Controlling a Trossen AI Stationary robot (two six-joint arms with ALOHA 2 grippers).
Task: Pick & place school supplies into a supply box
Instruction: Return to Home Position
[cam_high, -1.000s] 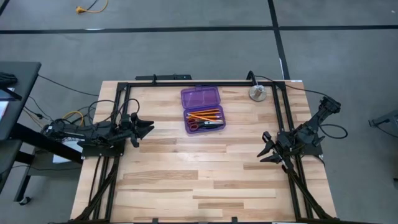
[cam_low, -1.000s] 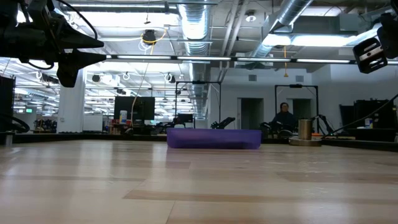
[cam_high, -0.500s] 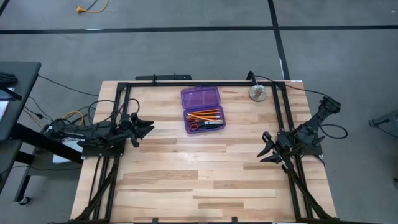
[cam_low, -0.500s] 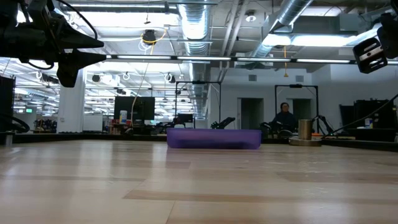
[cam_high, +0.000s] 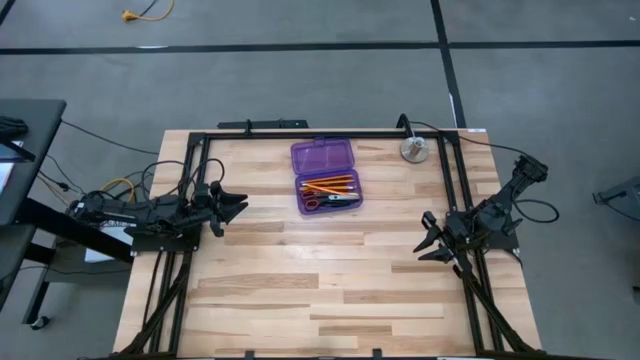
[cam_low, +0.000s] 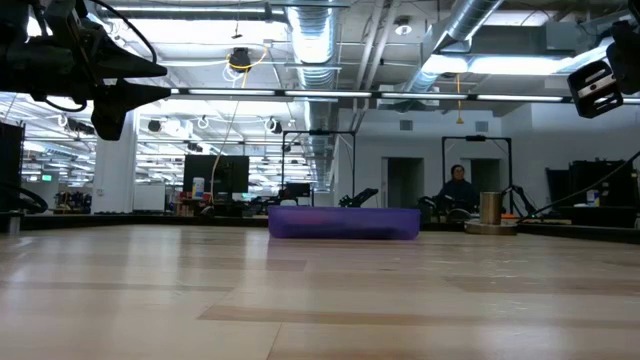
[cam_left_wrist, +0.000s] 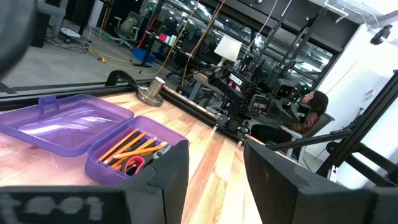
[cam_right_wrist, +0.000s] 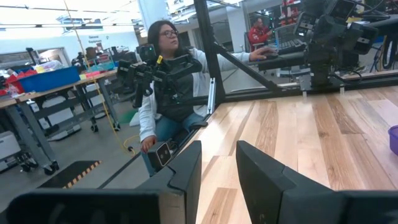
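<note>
Supply box (cam_high: 325, 175) sits far-centre on worktop (cam_high: 300, 290), lid half laid open on far side. School supplies (cam_high: 331, 190) lie in near half.

Left end effector (cam_high: 240, 205) at left edge, right end effector (cam_high: 424, 238) at right edge. Both fingers spread, empty, well apart from box.

Risk (judged): low. Lid not shut, so a knock to the box could spill pencils. Arms look clear of it.

Writing: blurred mark (cam_left_wrist: 56, 205) on left wrist housing, unreadable. Brand "TROSSEN" legible on arm across table.

You've got bare table (cam_high: 320, 280) btwn left gripper (cam_high: 238, 205) and right gripper (cam_high: 428, 240), a clear lane. Ahead of the left one stands the open supply box (cam_high: 322, 157); silver round obj (cam_high: 415, 150) lies beyond it.
</note>
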